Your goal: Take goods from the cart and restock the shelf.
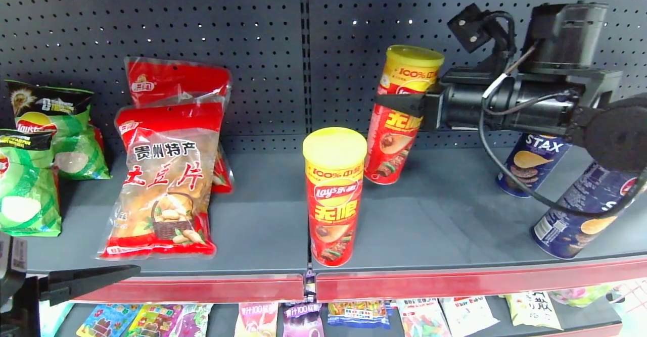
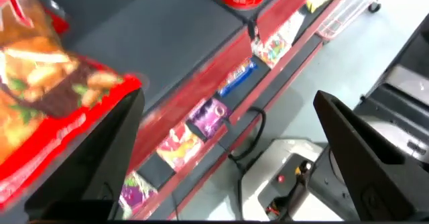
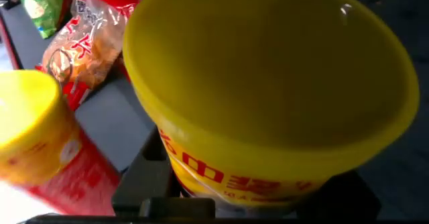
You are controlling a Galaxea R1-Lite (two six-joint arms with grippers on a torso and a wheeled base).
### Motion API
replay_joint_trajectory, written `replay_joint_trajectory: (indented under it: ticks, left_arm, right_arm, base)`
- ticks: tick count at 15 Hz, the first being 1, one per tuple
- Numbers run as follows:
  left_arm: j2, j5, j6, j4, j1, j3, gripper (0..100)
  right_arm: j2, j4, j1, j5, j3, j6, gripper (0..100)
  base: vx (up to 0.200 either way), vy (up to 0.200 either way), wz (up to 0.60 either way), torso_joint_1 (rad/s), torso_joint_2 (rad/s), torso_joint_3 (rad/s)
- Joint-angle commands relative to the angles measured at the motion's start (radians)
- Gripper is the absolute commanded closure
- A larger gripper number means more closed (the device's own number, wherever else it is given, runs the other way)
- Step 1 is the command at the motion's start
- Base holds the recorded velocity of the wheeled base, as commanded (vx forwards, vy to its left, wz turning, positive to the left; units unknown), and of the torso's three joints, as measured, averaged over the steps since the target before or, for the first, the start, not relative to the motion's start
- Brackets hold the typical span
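Head view: in the upper right of the frame we see the right gripper (image 1: 404,105) closed around the upper body of a red chip can with a yellow lid (image 1: 399,125). The can tilts slightly, and its base is at the grey shelf board (image 1: 445,215); we cannot tell whether it touches. A second red chip can (image 1: 334,195) stands upright at the centre of the frame, near the shelf's red front edge (image 1: 202,289). Two blue chip cans (image 1: 530,160) lean at the right edge. Two red bags of potato slices (image 1: 167,175), one behind the other, stand left of centre. Green chip bags (image 1: 30,175) sit at the far left. The left gripper (image 1: 101,276) lies low in the lower left corner, in front of the red edge. Small sweet packets (image 1: 354,314) line the lower shelf along the bottom of the frame. Left wrist view: we see the left gripper (image 2: 228,163) with its two dark fingers (image 2: 100,163) spread wide and nothing between them. Beyond them lie a red bag (image 2: 47,96), the red shelf edge (image 2: 201,83) and the sweet packets (image 2: 208,117) beneath it. Right wrist view: the yellow lid of the held can (image 3: 268,70) sits close to the camera, with dark fingers (image 3: 147,184) pressed against either side of the can below it. The second can (image 3: 40,150) stands beside it, and a red bag (image 3: 87,43) lies farther off.
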Motion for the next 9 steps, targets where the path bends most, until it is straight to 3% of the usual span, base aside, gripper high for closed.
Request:
replay_joint_trajectory:
  ticks: [1,9]
  left_arm:
    - [-0.042,0.004,0.000,0.013,-0.001,-0.001,0]
    - [-0.045,0.011,0.000,0.013,-0.001,-0.012,0]
  right_arm:
    - [0.118,-0.002,0.038,0.001,-0.079,-0.004,100]
    - [0.257,-0.001,0.087,0.002,-0.206,-0.007,100]
  base:
    - [0.000,0.000,0.00,0.000,0.00,0.000]
    - [0.000,0.000,0.00,0.000,0.00,0.000]
